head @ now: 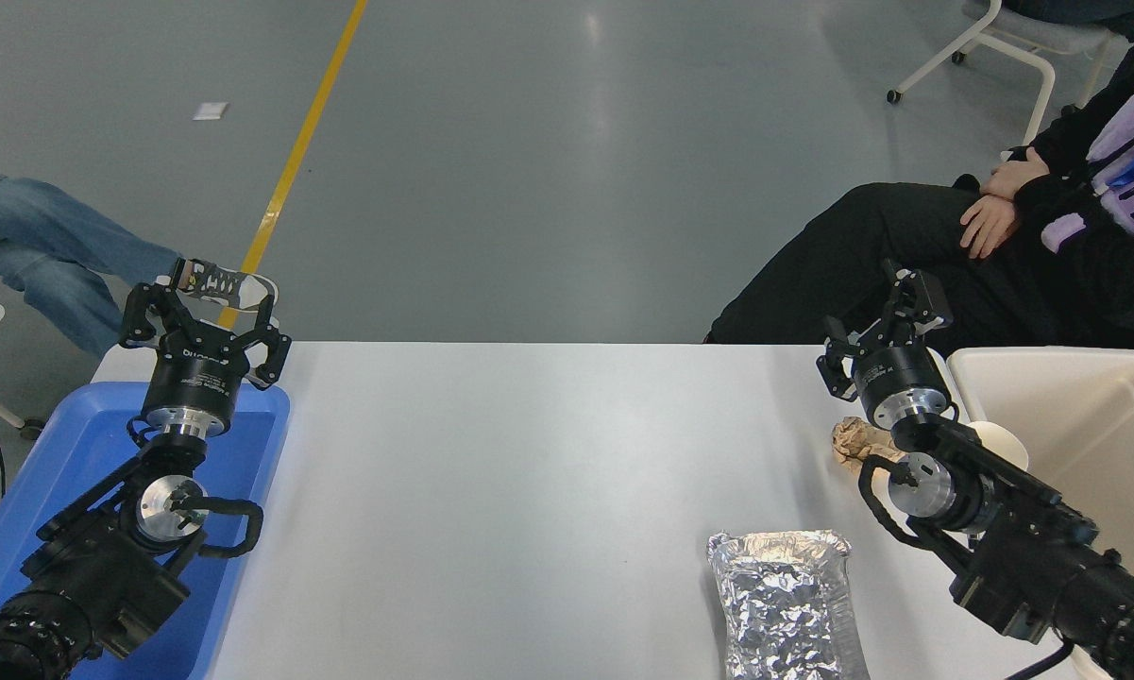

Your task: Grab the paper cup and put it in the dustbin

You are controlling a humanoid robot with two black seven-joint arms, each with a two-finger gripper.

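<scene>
The right end effector (886,316) hangs fingers apart over the tabletop's (529,453) far edge near the right corner, the paper cup (1001,444) lying half-hidden behind its arm, touching the dustbin (1076,416)

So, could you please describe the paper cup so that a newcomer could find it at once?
Start at the large cream dustbin at the table's right edge. Just left of its near wall, half hidden behind the right arm, sits the paper cup. It is smooth and off-white, unlike the crumpled brown paper ball beside it.
</scene>
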